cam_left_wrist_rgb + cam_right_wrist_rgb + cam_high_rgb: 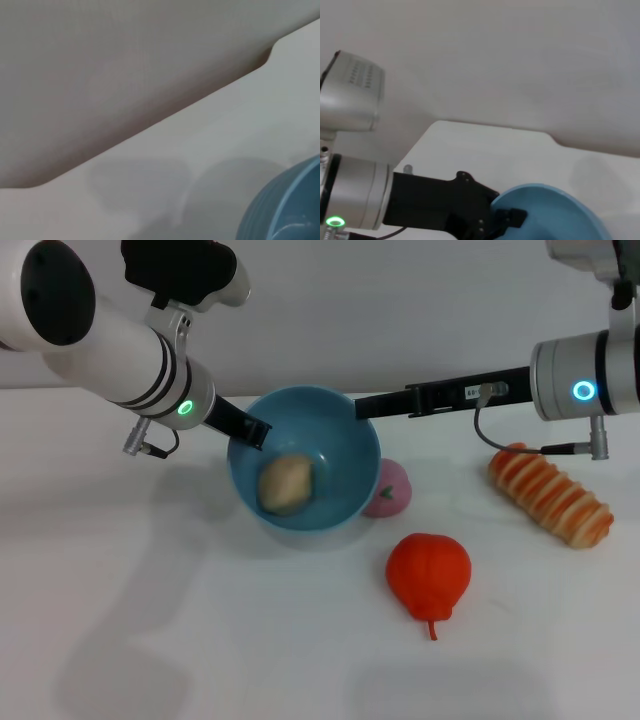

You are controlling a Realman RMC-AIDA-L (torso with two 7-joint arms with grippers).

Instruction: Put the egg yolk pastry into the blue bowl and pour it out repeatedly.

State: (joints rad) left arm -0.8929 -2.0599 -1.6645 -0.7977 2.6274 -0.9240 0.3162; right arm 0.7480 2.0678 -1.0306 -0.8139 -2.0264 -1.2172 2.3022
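The matte beige egg yolk pastry (286, 483) lies inside the glossy blue bowl (345, 430), just beyond the left gripper (255, 432), whose fingers pinch the rim. The right gripper (362, 406) reaches the opposite rim; I cannot tell its grip. No writing is legible.

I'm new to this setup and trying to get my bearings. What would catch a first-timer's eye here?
The blue bowl at the middle of the table, tilted toward the camera with the egg yolk pastry inside. The left gripper and the right gripper meet its rim from either side. Next, the bright red fruit in front, a pink ball beside the bowl, and the striped bread roll to the right.
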